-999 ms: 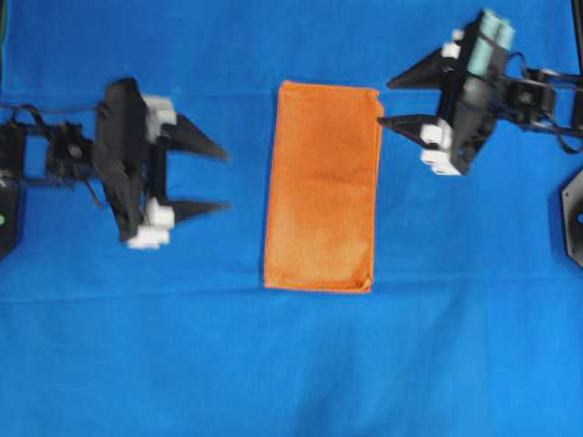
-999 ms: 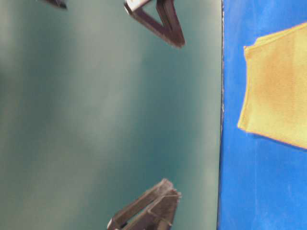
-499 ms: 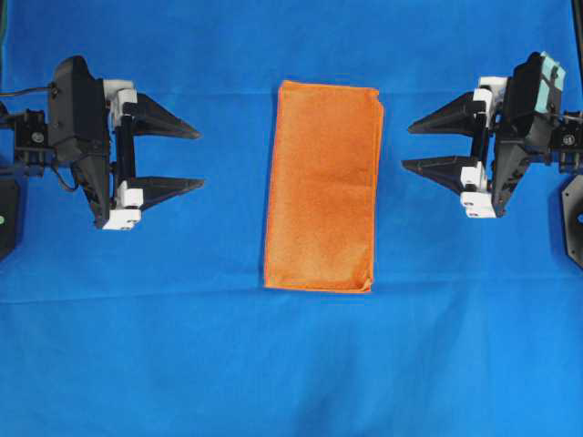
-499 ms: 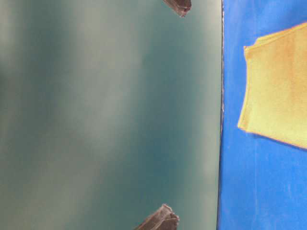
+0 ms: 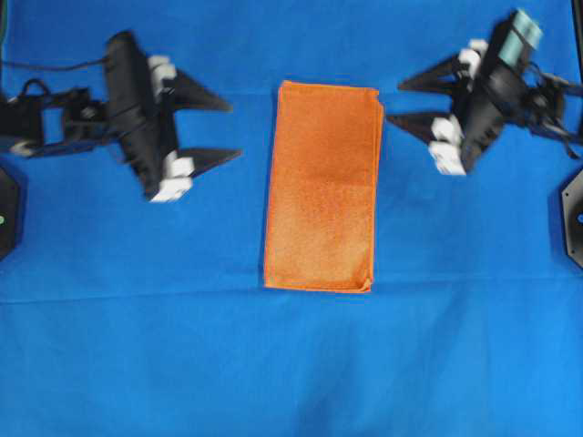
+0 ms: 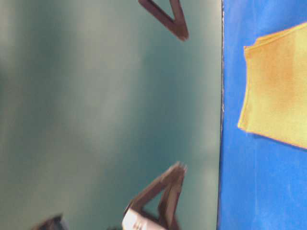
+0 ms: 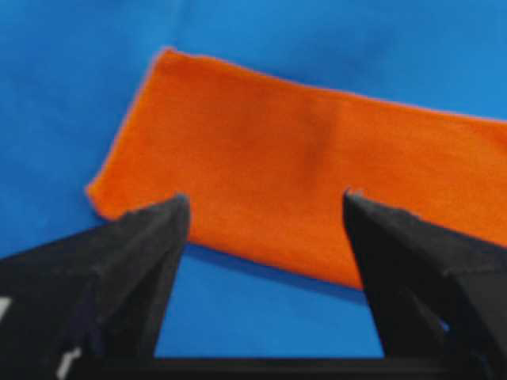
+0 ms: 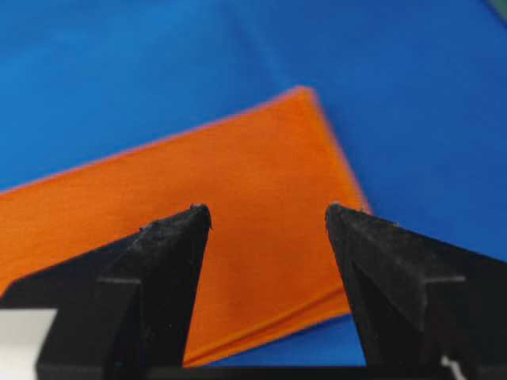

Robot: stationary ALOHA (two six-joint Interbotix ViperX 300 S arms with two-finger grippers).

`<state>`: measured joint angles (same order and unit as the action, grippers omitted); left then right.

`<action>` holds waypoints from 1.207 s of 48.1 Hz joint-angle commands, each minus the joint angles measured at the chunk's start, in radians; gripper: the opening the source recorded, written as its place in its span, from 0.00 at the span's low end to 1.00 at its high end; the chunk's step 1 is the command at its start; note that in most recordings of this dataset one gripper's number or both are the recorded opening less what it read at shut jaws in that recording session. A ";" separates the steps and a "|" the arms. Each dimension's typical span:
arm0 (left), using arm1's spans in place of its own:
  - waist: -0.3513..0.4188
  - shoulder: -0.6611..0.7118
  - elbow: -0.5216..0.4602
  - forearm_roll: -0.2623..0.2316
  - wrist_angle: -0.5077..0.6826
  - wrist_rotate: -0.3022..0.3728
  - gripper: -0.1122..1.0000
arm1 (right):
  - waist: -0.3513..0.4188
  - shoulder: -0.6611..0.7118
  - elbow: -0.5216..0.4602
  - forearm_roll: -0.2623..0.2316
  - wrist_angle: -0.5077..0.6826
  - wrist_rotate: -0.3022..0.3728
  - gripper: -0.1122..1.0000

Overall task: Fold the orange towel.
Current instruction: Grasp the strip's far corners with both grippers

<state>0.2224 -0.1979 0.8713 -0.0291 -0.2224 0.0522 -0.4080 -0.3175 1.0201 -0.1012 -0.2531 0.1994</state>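
From my remote station I see the bright orange microfibre towel lying flat in the middle of the large blue cloth that covers the table. It is folded into a long narrow rectangle, and at its right edge the layers show one on another.

The left gripper is to the left of the towel, near its upper half, and it does not touch it. Its two black pointed fingers stand wide apart and hold nothing; in the left wrist view I look between them at one end of the towel.

The right gripper is beside the upper right corner of the towel. Its lower fingertip seems very close to the edge, but the overhead view is blurred there, so I cannot say if it touches. The fingers are spread wide and nothing is between them.

In the table-level view both grippers appear above the cloth.
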 commanded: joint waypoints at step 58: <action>0.199 0.558 -0.302 0.003 -0.091 0.043 0.24 | -0.098 0.483 -0.179 -0.026 0.017 -0.012 0.13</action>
<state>0.4203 0.3743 0.5768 -0.0261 -0.3145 0.0890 -0.5108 0.1641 0.8514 -0.1258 -0.2424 0.1887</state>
